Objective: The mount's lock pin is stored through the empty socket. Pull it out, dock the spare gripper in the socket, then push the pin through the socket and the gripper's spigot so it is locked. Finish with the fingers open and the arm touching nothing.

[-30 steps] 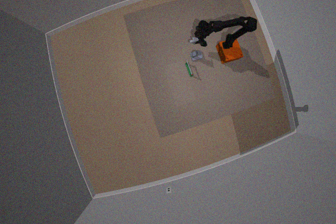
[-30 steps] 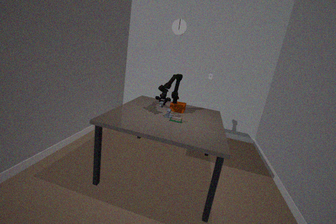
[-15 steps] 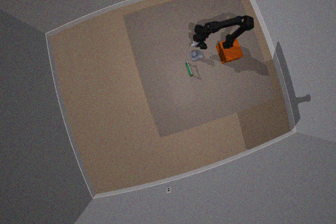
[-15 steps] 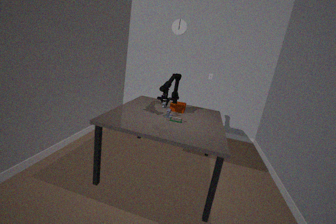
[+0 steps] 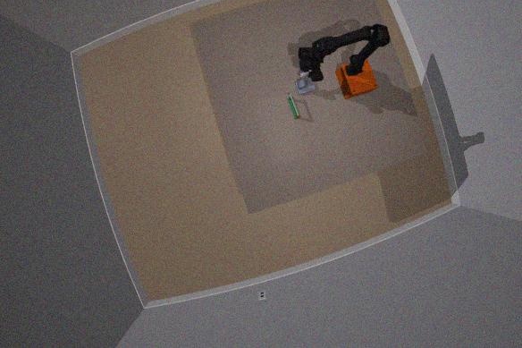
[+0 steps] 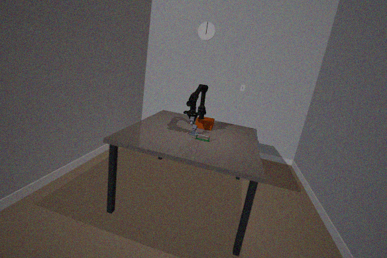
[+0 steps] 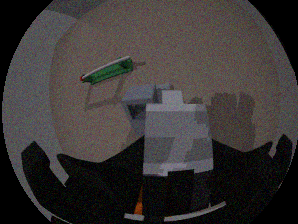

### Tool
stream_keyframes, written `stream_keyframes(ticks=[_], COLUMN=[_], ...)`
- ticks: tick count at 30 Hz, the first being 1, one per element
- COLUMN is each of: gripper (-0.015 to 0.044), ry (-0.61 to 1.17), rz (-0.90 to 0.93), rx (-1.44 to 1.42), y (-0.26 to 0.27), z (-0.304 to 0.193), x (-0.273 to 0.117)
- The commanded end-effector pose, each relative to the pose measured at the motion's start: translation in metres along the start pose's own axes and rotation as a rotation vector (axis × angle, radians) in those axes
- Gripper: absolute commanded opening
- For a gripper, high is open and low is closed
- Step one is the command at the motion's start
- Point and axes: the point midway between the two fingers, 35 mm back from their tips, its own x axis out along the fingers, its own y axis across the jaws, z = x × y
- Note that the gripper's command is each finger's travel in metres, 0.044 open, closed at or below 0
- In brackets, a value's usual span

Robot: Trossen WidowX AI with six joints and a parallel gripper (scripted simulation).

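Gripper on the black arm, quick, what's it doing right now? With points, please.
Gripper point(image 5: 306, 73) point(image 6: 191, 118) point(image 7: 172, 137): closed on the pale grey blocky spare gripper point(image 6: 192, 121) point(image 7: 172, 137).

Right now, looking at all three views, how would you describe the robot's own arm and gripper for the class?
The arm is matte black, with slim links and chunky rounded joints. The gripper is black too, its parts angular.

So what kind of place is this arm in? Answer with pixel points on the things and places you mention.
Probably a plain indoor room set up as a small robot workspace: a bare-walled space with a wall clock point(image 6: 206, 30), a power outlet point(image 5: 262, 295), and a table point(image 6: 149, 143) carrying the black arm.
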Motion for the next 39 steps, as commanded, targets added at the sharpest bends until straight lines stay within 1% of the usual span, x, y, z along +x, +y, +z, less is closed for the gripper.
stream_keyframes(ticks=[1, 21, 26, 31, 39], gripper=[0.0000, 0.0000, 0.0000, 0.0000, 0.0000], ry=[0.059, 0.345, 0.353, 0.347, 0.347], rz=[-0.014, -0.131, -0.136, -0.130, -0.130], rx=[-0.005, -0.052, -0.054, -0.057, -0.056], y=[0.009, 0.048, 0.049, 0.049, 0.047], z=[-0.001, -0.017, -0.017, -0.012, -0.008], x=[-0.005, -0.032, -0.033, -0.021, -0.015])
